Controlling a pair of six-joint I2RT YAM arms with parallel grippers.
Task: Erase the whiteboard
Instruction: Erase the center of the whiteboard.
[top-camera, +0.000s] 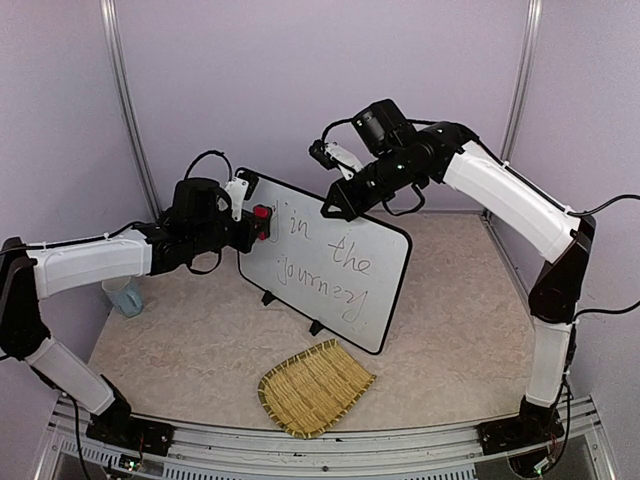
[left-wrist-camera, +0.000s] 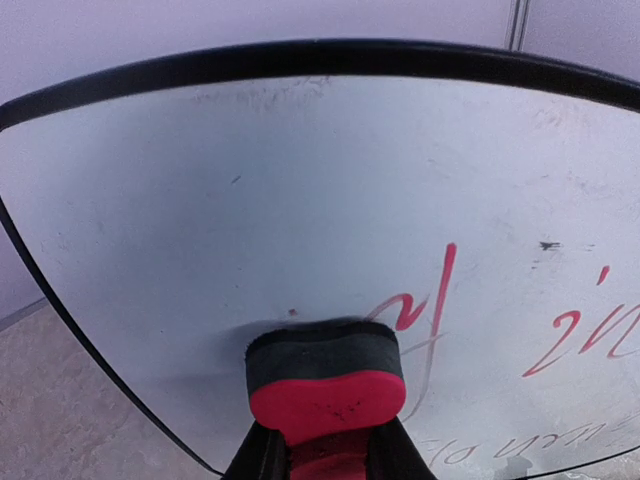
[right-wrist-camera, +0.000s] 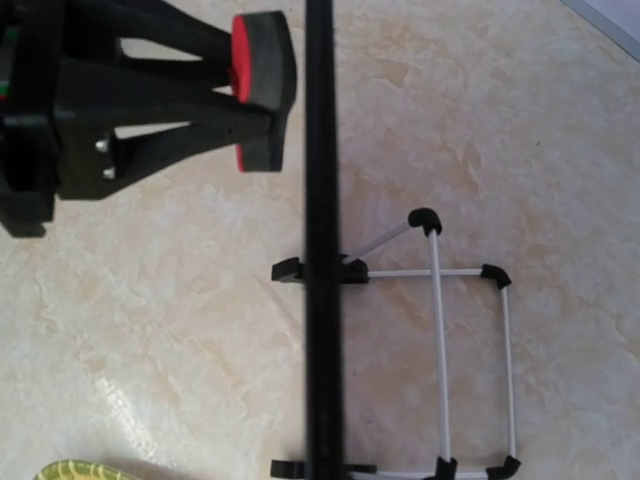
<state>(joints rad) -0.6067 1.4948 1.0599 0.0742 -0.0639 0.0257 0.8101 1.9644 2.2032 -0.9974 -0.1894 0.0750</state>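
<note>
Against the whiteboard, level left tool presses an eraser.

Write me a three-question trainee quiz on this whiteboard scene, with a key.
1. True or false: the left hand grips a red-and-black eraser.
2. What lies in front of the whiteboard? A) woven straw mat B) mug C) marker
3. Fill in: the writing on the board reads "in the ___".
Key: 1 true; 2 A; 3 journey.
</note>
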